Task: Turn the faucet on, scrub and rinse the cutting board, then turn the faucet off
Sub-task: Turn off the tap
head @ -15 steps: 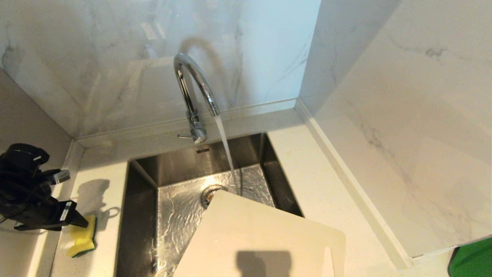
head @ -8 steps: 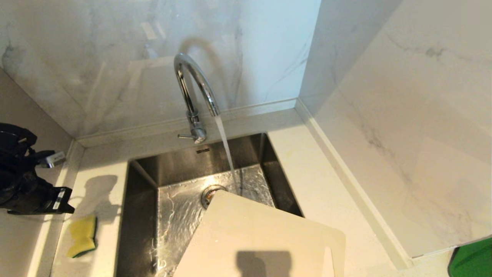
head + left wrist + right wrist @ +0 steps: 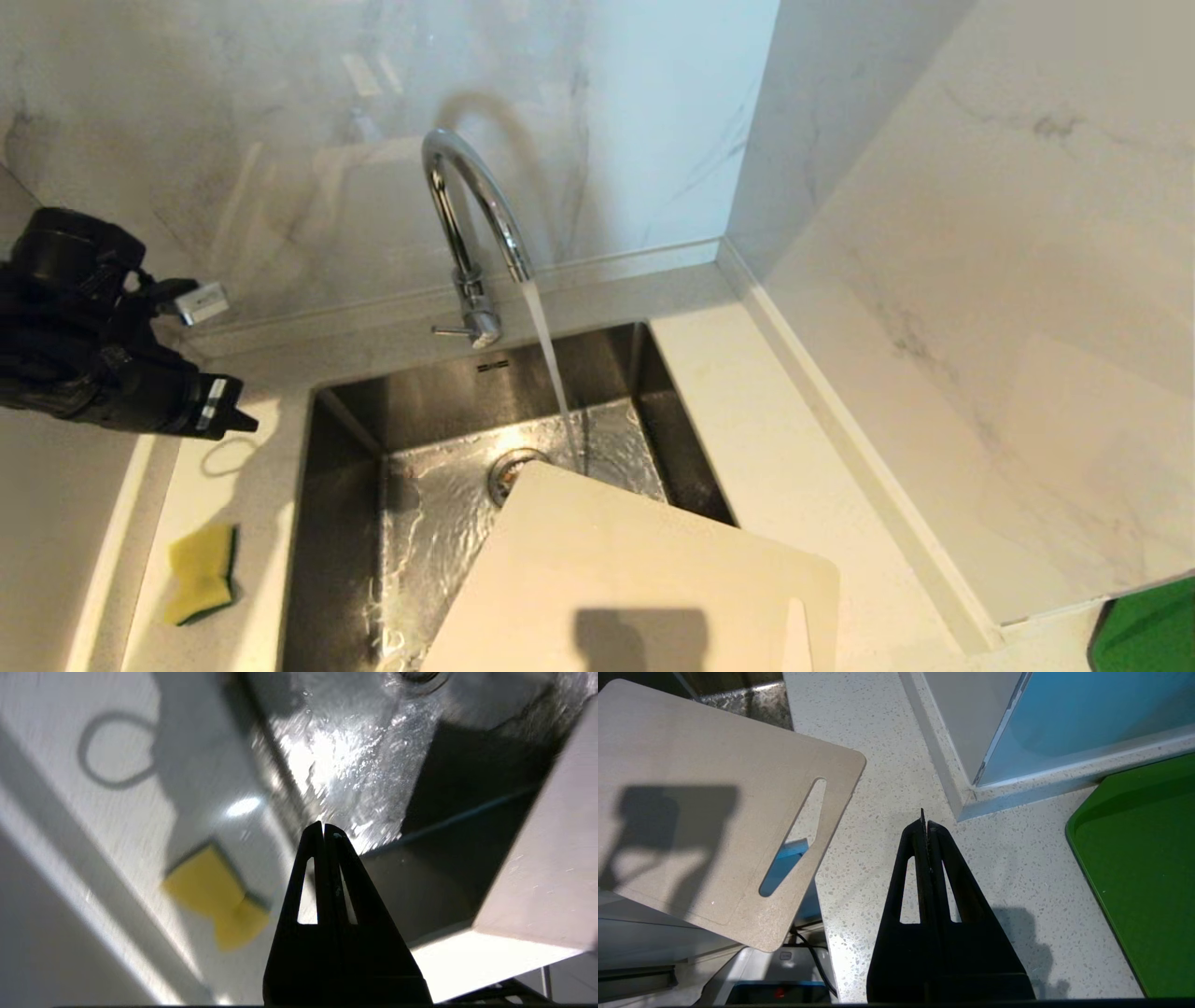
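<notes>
With the faucet [image 3: 471,233] running, the left gripper [image 3: 245,422] (jaws closed, empty) is moving up toward the faucet handle, away from the sponge [image 3: 200,572] on the counter

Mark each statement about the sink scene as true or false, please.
1. Water runs from the faucet. True.
2. The left gripper holds the sponge. False: it is shut on nothing, and the sponge lies on the counter.
3. The cutting board lies flat on the sink floor. False: it leans over the sink's front edge.
4. The right gripper is shut and empty. True.
5. The stream hits the board. False: it lands in the sink beyond the board.
</notes>
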Available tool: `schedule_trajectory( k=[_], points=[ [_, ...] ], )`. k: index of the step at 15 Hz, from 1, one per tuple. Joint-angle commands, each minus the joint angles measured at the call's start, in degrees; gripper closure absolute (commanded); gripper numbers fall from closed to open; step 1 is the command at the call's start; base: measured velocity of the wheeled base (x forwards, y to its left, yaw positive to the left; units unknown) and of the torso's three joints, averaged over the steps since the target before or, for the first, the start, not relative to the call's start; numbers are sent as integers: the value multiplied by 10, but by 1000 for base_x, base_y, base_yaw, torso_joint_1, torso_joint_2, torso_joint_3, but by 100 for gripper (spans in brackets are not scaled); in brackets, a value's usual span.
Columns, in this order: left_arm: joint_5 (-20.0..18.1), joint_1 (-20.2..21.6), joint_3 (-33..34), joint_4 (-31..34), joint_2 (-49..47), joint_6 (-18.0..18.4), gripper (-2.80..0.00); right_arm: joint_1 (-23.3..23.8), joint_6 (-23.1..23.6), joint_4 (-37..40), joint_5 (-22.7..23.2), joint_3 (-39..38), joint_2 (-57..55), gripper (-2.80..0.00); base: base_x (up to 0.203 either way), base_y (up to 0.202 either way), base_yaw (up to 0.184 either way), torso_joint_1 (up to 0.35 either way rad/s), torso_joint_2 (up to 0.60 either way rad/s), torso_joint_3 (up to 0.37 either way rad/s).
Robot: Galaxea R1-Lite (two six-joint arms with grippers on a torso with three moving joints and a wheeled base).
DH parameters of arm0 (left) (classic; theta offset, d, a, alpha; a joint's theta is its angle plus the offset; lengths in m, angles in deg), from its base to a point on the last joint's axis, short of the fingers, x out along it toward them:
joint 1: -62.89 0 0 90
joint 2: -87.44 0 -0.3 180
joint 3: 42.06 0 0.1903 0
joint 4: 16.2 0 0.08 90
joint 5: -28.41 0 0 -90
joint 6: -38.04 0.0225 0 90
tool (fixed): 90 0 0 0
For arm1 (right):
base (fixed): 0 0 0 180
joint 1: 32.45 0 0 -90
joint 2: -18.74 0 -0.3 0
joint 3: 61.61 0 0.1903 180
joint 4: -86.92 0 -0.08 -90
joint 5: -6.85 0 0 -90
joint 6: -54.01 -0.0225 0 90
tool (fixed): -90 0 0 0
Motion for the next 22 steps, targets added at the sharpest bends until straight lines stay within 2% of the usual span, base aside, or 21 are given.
schedule_trajectory(
  k=[1,7,15,22],
  points=[
    [1,-37,-62,2,-47,0,0,0,0,0,0,0,0,0,0,0,0,0,0,0],
    [0,-86,-155,23,-130,-7,0,0,0,0,0,0,0,0,0,0,0,0,0,0],
    [-1,-132,-299,19,-225,-66,0,0,0,0,0,0,0,0,0,0,0,0,0,0],
    [0,-142,-368,9,-277,-91,0,0,0,0,0,0,0,0,0,0,0,0,0,0]
  ],
)
